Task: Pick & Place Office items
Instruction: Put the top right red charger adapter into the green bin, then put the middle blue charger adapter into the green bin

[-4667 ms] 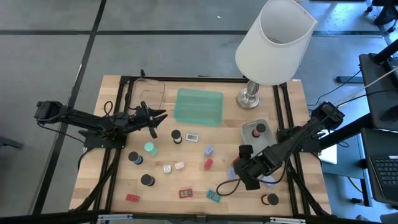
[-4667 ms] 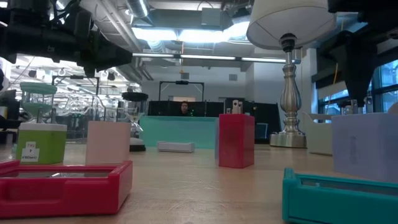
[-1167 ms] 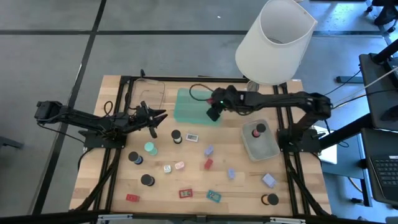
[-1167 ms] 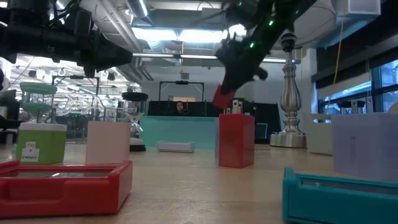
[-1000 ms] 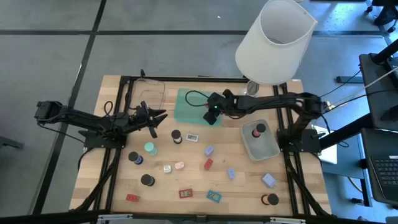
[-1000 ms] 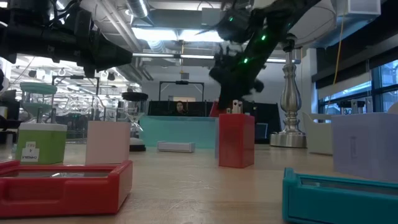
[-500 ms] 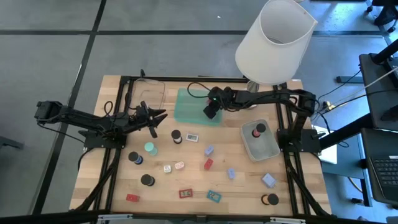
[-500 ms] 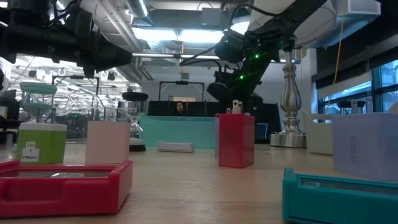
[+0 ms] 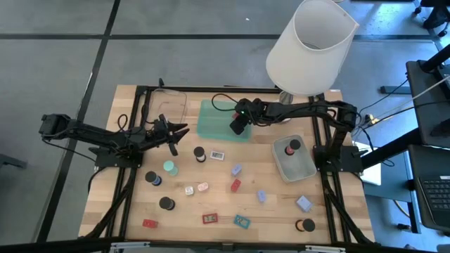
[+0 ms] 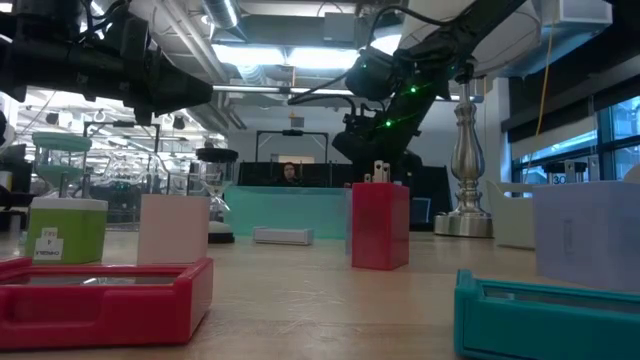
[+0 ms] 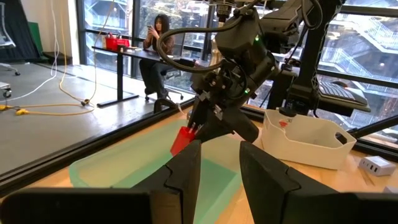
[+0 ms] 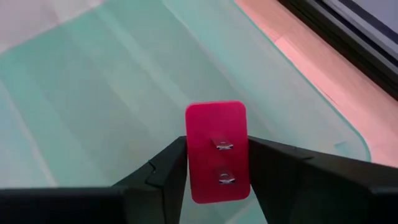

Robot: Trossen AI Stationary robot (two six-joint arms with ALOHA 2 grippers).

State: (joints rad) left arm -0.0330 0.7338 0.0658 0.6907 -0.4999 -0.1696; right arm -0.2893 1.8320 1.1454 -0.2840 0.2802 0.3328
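Observation:
My right gripper (image 9: 236,127) reaches out over the green tray (image 9: 214,121) at the table's far middle, shut on a small red block (image 12: 216,149) with two metal prongs. The left wrist view shows that block (image 11: 182,140) at the right gripper's fingertips, above the tray floor. My left gripper (image 9: 176,135) waits at the far left, level, its fingers (image 11: 186,163) close together with nothing between them. Other office items lie scattered over the near half of the table: a mint cap (image 9: 169,167), black caps (image 9: 166,203) and a red block (image 9: 235,185). My right gripper pinches the red block by its two long sides (image 12: 190,155) between its two fingers. The fingers slant down from the table's right side. The block hangs at the fingertips, pronged face toward the wrist camera, clear of the green tray's floor.
A big white-shaded lamp (image 9: 309,46) stands at the far right. A grey tray (image 9: 299,166) holding one small piece sits nearer the front than the right arm. A clear tray (image 9: 169,105) lies at the far left. Flat red (image 10: 100,295) and teal (image 10: 550,315) pieces rest near the front edge.
My right gripper has closed on the red block and carried it across the table to the green tray, then held still for the last half second.

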